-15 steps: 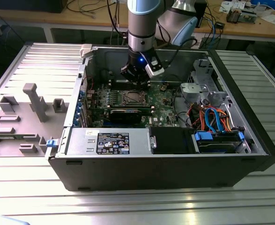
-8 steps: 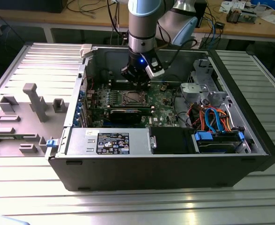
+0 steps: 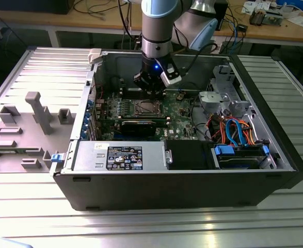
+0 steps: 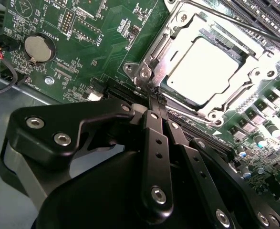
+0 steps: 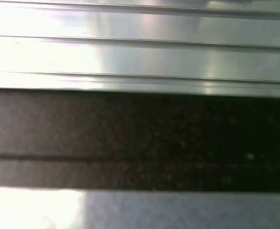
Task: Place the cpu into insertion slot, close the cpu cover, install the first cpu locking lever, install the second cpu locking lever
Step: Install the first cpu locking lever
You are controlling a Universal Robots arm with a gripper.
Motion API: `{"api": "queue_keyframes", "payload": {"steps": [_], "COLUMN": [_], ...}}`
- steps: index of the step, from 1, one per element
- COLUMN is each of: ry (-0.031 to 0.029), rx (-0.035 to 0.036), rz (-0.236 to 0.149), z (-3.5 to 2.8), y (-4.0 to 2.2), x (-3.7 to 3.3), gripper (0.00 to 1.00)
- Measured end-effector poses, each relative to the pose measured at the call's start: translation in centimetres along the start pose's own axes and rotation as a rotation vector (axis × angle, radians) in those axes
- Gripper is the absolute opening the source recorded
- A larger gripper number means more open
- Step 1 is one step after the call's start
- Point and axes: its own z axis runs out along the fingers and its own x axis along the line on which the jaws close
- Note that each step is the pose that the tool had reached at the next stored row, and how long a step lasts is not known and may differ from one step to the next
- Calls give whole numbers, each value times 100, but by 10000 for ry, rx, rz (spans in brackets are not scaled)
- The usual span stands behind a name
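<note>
From where I sit, the cpu (image 4: 204, 67) is already seated in the insertion slot (image 4: 235, 107) on the green motherboard (image 4: 82, 52), and the cpu cover (image 4: 178, 36) lies flat over it, framing the bright metal top. So I judge 2 steps done. What is left is the levers: in the second wrist view a thin lever (image 4: 259, 31) runs along the far edge of the socket, though I cannot tell whether it is latched.

The claw (image 4: 155, 93) has its 2 black fingers (image 4: 154, 124) pressed together, tips meeting at the near corner of the socket frame, right where a small hooked end of metal sits. Whether the tips pinch that hook or merely touch it, I cannot tell.

The exterior view gives me the wider layout: the open computer case (image 3: 192, 191) lying on the ribbed metal bench (image 3: 141, 227), the arm (image 3: 159, 26) coming straight down into it, the claw (image 3: 150, 92) just above the socket (image 3: 144, 107), and a grey fixture block (image 3: 37, 111) to the exterior view's left of the case. It hides the fingertip detail, which the second wrist view supplies. The first wrist view offers just blurred ribbed metal and a dark band.
</note>
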Motion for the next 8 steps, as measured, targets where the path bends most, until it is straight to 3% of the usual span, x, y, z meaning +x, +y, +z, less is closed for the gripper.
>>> {"api": "queue_keyframes", "payload": {"steps": [2,8], "ry": [3,6], "rx": [8,127], "rz": [0,-3], "z": [2,14], "y": [-1,19], "x": [0,0], "gripper": [11,11]}}
